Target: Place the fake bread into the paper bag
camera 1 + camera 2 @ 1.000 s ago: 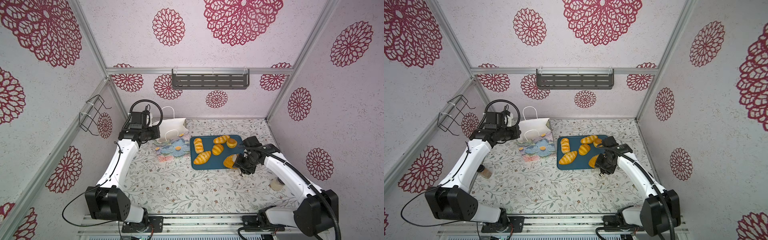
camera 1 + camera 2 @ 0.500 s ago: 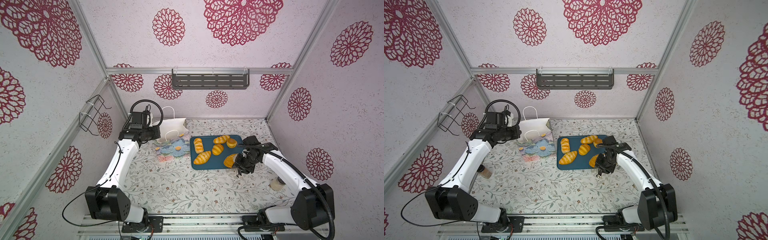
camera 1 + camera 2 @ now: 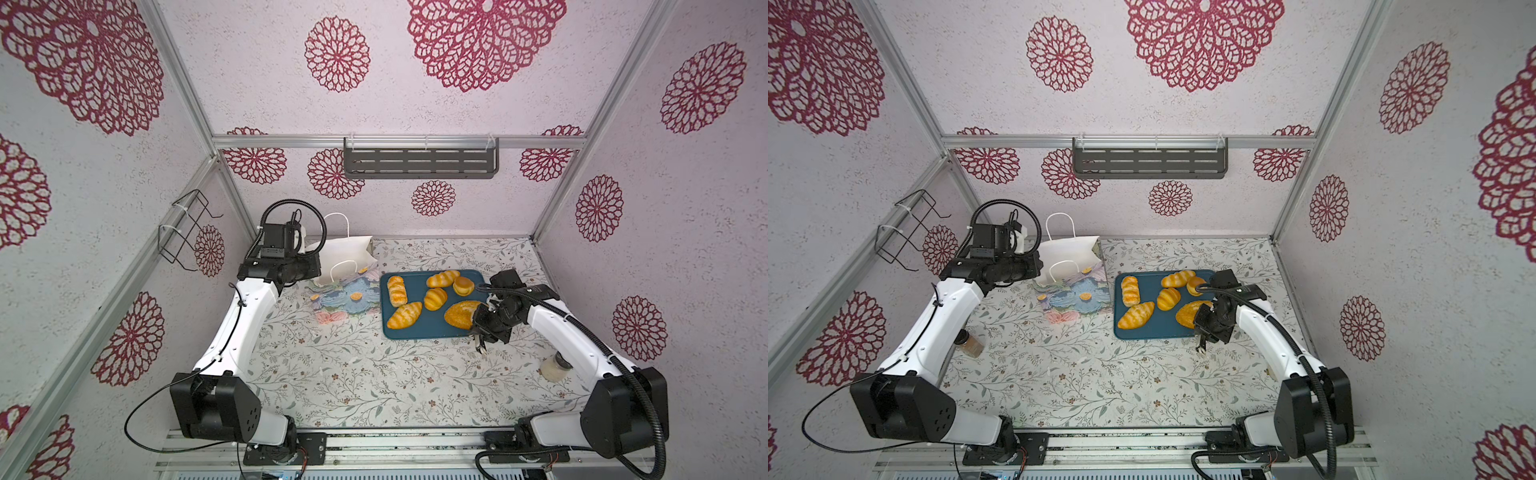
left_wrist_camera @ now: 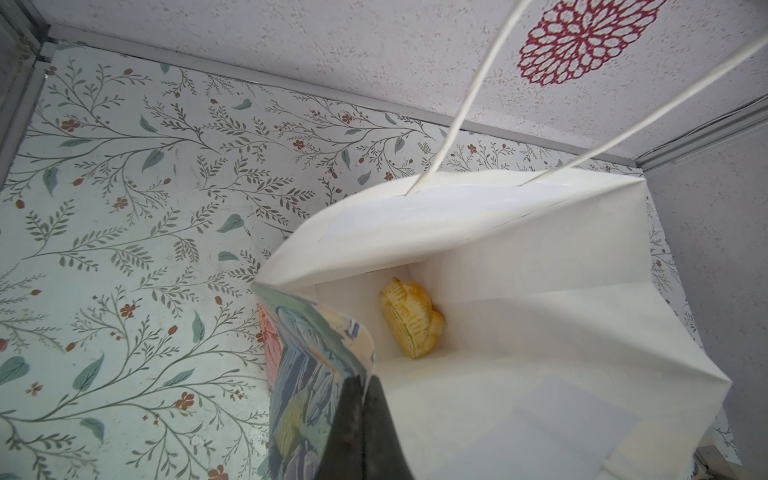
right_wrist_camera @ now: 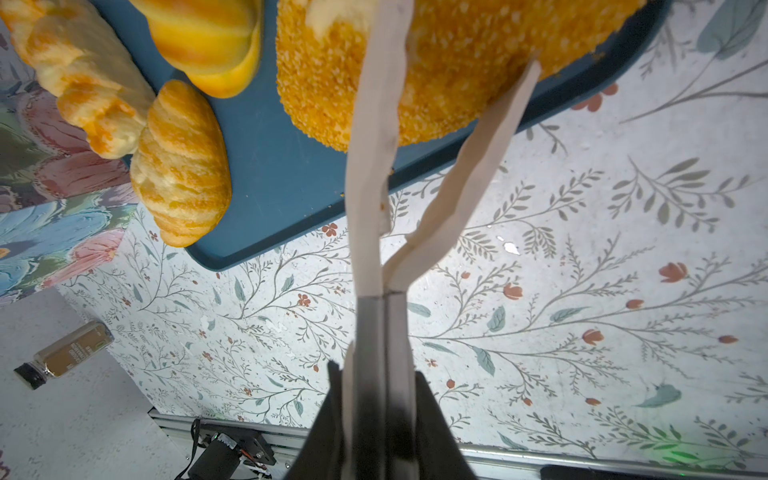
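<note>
Bottle: a brown bottle (image 3: 971,343) lies on the table just beside the left arm.
Jar: a pale jar (image 3: 555,368) stands under the right arm.
Right gripper: the right gripper (image 5: 376,374) is pressed together on the handle end of the cream tongs (image 5: 374,166), just off the tray's near edge.
Tongs: the two arms fork out over the near end of the loaf (image 3: 457,313). I can't tell if they squeeze it.
Tray: the teal tray (image 3: 432,330) lies flat, right of centre, with the loaf in its near right corner.
Bread: five more pieces sit on the tray, namely a croissant (image 3: 404,316), a small roll (image 3: 435,298), a striped roll (image 3: 397,291), a bun (image 3: 463,286) and a long roll (image 3: 442,278).
Bag: the flowered bag (image 3: 345,297) stands just left of the tray, mouth open.
Left gripper: the left gripper (image 4: 361,407) pinches the bag's rim, with paper between the fingers.
Inside: one bread (image 4: 411,324) lies at the bag's bottom.
Back wall: a grey shelf (image 3: 419,162) hangs there.
</note>
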Available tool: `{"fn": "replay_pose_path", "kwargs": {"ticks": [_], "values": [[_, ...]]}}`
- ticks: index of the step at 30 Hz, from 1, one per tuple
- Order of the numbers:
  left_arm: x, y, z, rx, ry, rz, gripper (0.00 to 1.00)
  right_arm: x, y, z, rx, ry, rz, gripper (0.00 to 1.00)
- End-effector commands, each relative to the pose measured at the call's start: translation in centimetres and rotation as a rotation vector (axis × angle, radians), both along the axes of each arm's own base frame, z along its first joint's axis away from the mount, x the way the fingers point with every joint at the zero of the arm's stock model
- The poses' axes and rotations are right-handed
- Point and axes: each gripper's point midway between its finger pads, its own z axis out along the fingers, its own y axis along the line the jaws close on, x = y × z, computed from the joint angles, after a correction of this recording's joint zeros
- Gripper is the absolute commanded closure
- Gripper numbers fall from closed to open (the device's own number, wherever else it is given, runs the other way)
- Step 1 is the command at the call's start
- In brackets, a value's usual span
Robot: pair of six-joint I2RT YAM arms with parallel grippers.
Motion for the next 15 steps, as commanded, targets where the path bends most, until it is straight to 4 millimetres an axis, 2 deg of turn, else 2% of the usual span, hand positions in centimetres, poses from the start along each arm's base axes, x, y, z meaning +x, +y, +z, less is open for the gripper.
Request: {"fn": "replay_pose_path", "kwargs": {"ticks": [1, 8, 15], "values": [[-0.5, -0.6, -0.7, 0.001, 0.023, -0.019, 1.00, 0.5, 0.6, 1.3, 0.041, -0.046, 0.031, 0.94], [-0.5, -0.6, -0.7, 0.003, 0.022, -0.017, 1.00, 0.8, 1.7, 3.5, 0.118, -0.105, 0.041, 0.99], [-0.5, -0.5, -0.7, 0.007, 0.022, -0.015, 1.00, 0.9, 2.9, 6.1, 0.181, -0.177, 0.075, 0.99]]}}
